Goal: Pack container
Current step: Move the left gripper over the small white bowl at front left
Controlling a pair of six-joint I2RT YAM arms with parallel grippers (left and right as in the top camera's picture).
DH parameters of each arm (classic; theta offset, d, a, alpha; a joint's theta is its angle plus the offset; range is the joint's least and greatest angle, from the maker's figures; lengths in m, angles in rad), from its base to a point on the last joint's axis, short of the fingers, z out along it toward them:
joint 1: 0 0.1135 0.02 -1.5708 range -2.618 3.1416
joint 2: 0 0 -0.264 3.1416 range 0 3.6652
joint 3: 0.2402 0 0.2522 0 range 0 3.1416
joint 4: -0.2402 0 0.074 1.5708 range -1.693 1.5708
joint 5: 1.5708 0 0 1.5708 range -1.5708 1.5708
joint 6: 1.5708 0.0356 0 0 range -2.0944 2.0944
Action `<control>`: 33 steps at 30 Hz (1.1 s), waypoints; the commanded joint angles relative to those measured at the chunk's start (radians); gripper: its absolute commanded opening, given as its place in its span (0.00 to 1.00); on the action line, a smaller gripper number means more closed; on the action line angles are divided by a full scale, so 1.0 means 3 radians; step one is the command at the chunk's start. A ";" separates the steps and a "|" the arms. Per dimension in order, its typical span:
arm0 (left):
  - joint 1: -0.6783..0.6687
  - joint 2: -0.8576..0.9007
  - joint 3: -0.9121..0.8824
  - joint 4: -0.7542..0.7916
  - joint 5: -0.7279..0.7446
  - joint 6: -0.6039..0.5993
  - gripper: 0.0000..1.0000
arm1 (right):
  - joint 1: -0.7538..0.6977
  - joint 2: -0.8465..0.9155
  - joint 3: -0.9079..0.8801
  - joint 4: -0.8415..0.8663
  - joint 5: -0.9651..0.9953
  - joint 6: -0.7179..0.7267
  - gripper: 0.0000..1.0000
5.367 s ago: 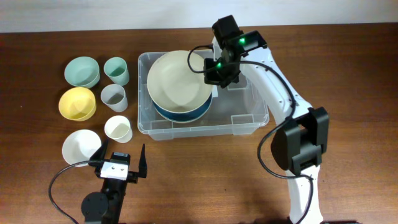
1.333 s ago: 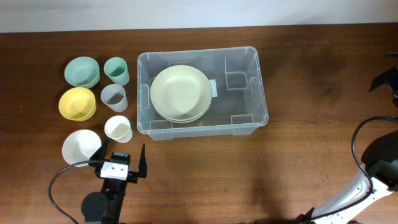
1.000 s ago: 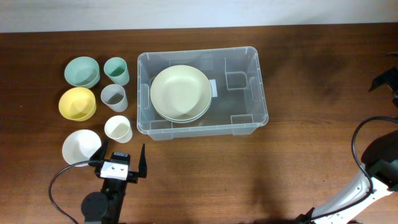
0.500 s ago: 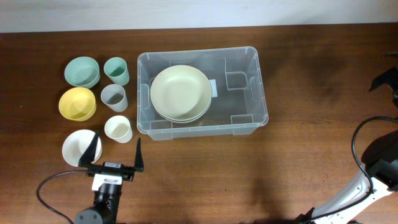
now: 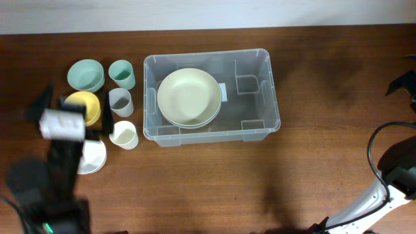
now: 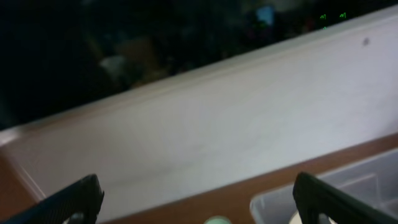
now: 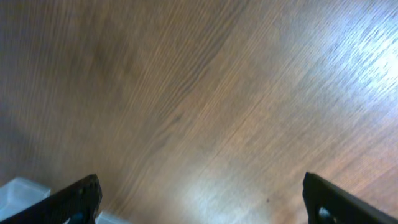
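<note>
Shows clear plastic container centred on table, pale plates inside. Puts left tool, spread wide, well left of it above yellow bowl; right tool, also spread, far right.

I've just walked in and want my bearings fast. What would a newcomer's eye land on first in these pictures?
First, the large clear plastic rectangular tub in the middle of the brown wooden table, with a stack of pale cream round dishes in its left half. Next, the blurred left arm at the table's left side, partly covering a small yellow bowl and a small white bowl.
</note>
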 commanded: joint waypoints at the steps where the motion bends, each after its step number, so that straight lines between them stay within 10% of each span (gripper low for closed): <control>1: 0.0061 0.0773 0.0682 -0.0345 0.0523 0.0079 1.00 | 0.0014 -0.0069 -0.0014 0.0003 0.0017 0.0029 0.99; 10: 0.0337 0.2132 0.2026 -0.2146 -0.0795 -0.0999 1.00 | 0.0014 -0.0069 -0.0014 0.0003 0.0017 0.0029 0.99; 19: 0.0483 0.2748 0.2026 -0.2753 -0.0782 -0.1047 1.00 | 0.0014 -0.0069 -0.0014 0.0003 0.0017 0.0029 0.99; 33: 0.1119 0.3269 0.2019 -0.3549 -0.0825 -0.2319 1.00 | 0.0014 -0.0069 -0.0014 0.0003 0.0017 0.0029 0.99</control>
